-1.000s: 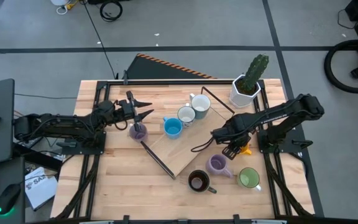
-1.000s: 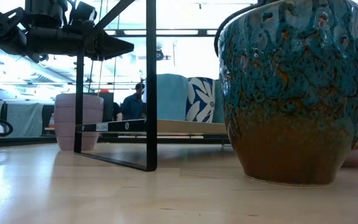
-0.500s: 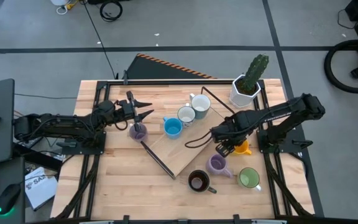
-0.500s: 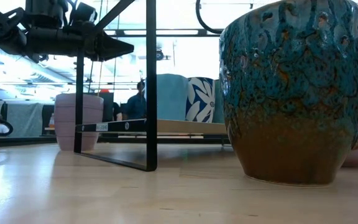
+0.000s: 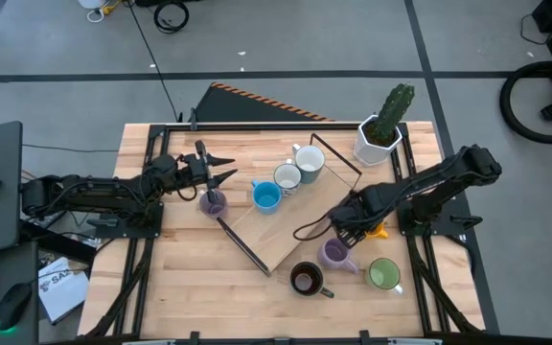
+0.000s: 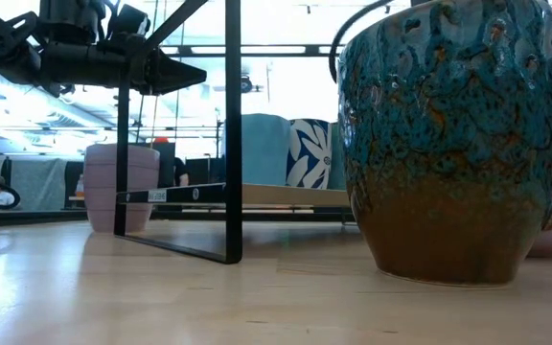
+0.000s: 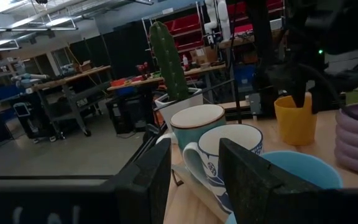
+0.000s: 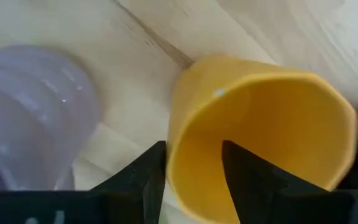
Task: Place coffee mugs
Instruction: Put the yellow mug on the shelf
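the right gripper sits low over the orange mug, one dark finger inside the cup and the other outside, straddling its wall; whether they press it i cannot tell. just beside that gripper, toward the bench's near edge, stands one lavender mug, with the green mug and the dark brown mug a little further out. on its other side, well apart near the far corner, is the white pot with the cactus.

the left gripper hangs above the bench with its fingers spread, nothing between them. the second lavender mug stands just below and beside it. ahead of it on the tilted wooden board come the blue mug, then two pale mugs touching in a row.

count: two lavender, two pale, one blue, one orange, one green, one brown, eight mugs in all.

the thin black wire frame edges the board between the two grippers. open wood lies along the near left part of the bench; the mugs near the right gripper stand close together, and the green one is near the bench's right edge.
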`<act>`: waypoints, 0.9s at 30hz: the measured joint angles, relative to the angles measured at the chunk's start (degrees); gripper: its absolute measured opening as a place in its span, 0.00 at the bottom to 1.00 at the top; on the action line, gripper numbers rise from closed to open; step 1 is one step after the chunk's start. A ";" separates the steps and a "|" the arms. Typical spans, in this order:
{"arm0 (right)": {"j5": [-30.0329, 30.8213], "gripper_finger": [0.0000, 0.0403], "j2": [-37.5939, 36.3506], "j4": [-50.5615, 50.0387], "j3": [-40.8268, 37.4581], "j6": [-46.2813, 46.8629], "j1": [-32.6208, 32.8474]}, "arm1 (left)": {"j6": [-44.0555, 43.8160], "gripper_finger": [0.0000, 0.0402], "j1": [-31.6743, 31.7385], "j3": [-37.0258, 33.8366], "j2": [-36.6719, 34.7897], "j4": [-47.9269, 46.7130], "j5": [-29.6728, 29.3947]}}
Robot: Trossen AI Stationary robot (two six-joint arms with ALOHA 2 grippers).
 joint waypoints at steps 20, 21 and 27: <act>-0.26 0.08 0.04 -1.44 8.54 -7.21 -3.30 | 0.04 0.35 0.00 0.00 0.00 -0.22 -0.02; 0.58 0.08 0.04 -2.10 9.96 -7.23 -3.73 | 0.04 0.35 -0.01 0.00 0.00 -0.22 -0.01; 2.75 0.06 0.04 -4.18 16.49 -8.65 -5.76 | 0.04 0.35 0.00 0.00 0.00 -0.20 -0.02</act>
